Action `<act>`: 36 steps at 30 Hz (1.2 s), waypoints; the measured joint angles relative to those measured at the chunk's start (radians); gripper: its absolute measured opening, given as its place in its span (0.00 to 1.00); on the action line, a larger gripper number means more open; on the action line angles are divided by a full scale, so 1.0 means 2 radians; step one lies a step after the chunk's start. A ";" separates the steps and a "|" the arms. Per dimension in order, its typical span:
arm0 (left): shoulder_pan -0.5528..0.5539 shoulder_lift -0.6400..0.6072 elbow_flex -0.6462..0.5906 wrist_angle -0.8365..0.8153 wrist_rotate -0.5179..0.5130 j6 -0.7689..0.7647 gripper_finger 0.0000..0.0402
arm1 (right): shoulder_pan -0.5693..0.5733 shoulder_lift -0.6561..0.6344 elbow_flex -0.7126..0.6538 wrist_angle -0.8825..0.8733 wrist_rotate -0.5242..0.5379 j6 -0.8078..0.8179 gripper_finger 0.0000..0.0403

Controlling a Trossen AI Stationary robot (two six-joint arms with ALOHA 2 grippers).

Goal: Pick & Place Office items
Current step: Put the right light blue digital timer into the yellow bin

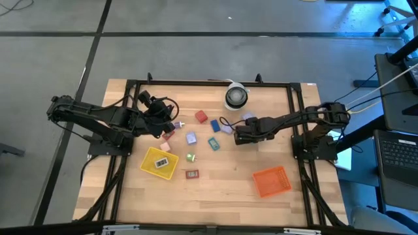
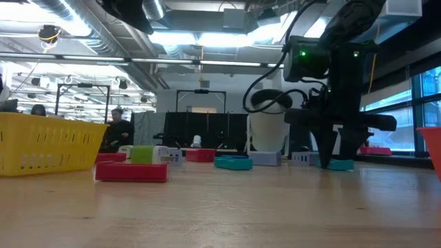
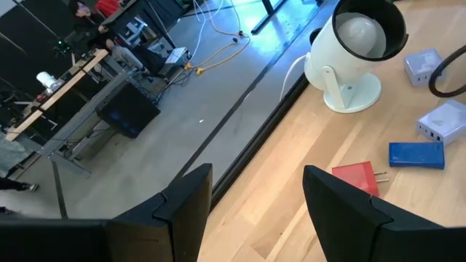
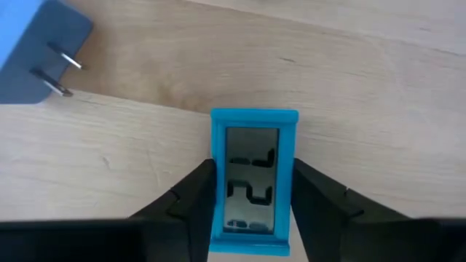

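Right end effector (image 4: 251, 200) is clamped on a blue piece (image 4: 253, 178) mid-bench (image 1: 228, 183); left end effector (image 3: 255, 211), fingers apart, probably hovers near the bench's far-left edge.

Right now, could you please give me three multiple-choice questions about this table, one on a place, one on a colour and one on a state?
1. The orange tray lies on: A the robot's left; B the robot's right; C the middle.
2. The piece in the right gripper is: A red; B green; C blue.
3. The left gripper is: A open, empty; B shut tight; C holding something.
Answers: B, overhead it sits right; C, the wrist camera shows blue; A, fingers apart, nothing between.
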 joint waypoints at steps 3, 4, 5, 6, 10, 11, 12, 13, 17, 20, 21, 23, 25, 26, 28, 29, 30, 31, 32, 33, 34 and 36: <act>0.000 0.000 0.000 0.000 0.000 0.000 0.53 | 0.000 0.000 0.000 0.000 0.000 -0.005 0.37; 0.000 0.000 0.000 0.000 0.000 0.000 0.53 | 0.000 0.000 0.000 0.000 -0.001 -0.005 0.37; 0.000 0.000 0.000 0.000 0.000 0.000 0.53 | 0.000 0.000 0.000 0.000 -0.002 -0.005 0.37; 0.000 0.000 0.000 0.001 0.000 0.000 0.53 | 0.000 0.000 0.000 0.000 -0.002 -0.008 0.37; 0.000 0.000 0.000 0.003 0.003 -0.005 0.53 | 0.001 0.000 0.000 -0.001 -0.006 -0.023 0.37; 0.000 0.000 0.000 0.006 0.009 -0.006 0.53 | 0.002 0.000 0.000 -0.001 -0.005 -0.027 0.37; 0.000 0.000 0.000 0.011 0.016 -0.006 0.53 | 0.004 0.000 0.001 -0.001 -0.004 -0.031 0.37; 0.000 0.000 0.000 0.017 0.028 -0.003 0.53 | 0.005 0.000 0.000 -0.001 -0.003 -0.035 0.37; 0.001 0.000 0.000 0.050 0.112 0.018 0.53 | 0.016 0.000 0.004 -0.005 0.010 -0.059 0.36; 0.012 0.000 0.000 0.076 0.185 0.035 0.53 | 0.026 0.002 0.015 -0.009 0.025 -0.081 0.36; 0.020 0.000 0.000 0.085 0.208 0.035 0.53 | 0.029 0.002 0.022 -0.010 0.031 -0.088 0.36; 0.038 0.000 0.000 0.097 0.252 0.032 0.53 | 0.037 0.002 0.037 -0.017 0.050 -0.106 0.35; 0.060 0.000 0.000 0.102 0.298 0.021 0.53 | 0.045 0.002 0.056 -0.035 0.071 -0.121 0.35; 0.072 0.000 0.000 0.105 0.323 0.015 0.53 | 0.050 0.002 0.066 -0.043 0.080 -0.129 0.35; 0.097 0.002 0.000 0.112 0.369 0.001 0.53 | 0.059 0.002 0.091 -0.066 0.099 -0.144 0.35; 0.109 0.005 0.000 0.115 0.391 -0.006 0.53 | 0.065 0.002 0.104 -0.080 0.108 -0.151 0.35; 0.121 0.008 0.000 0.116 0.413 -0.014 0.53 | 0.071 0.002 0.117 -0.093 0.116 -0.159 0.35; 0.131 0.011 0.000 0.121 0.435 -0.020 0.53 | 0.077 0.002 0.130 -0.104 0.125 -0.164 0.35; 0.141 0.014 0.000 0.132 0.458 -0.024 0.53 | 0.083 0.002 0.141 -0.114 0.133 -0.167 0.35; 0.149 0.019 0.000 0.142 0.481 -0.027 0.53 | 0.089 0.002 0.152 -0.123 0.140 -0.169 0.35; 0.157 0.024 0.000 0.152 0.505 -0.031 0.53 | 0.095 0.002 0.163 -0.130 0.147 -0.172 0.35; 0.170 0.038 0.000 0.181 0.560 -0.043 0.53 | 0.105 0.002 0.184 -0.134 0.153 -0.184 0.35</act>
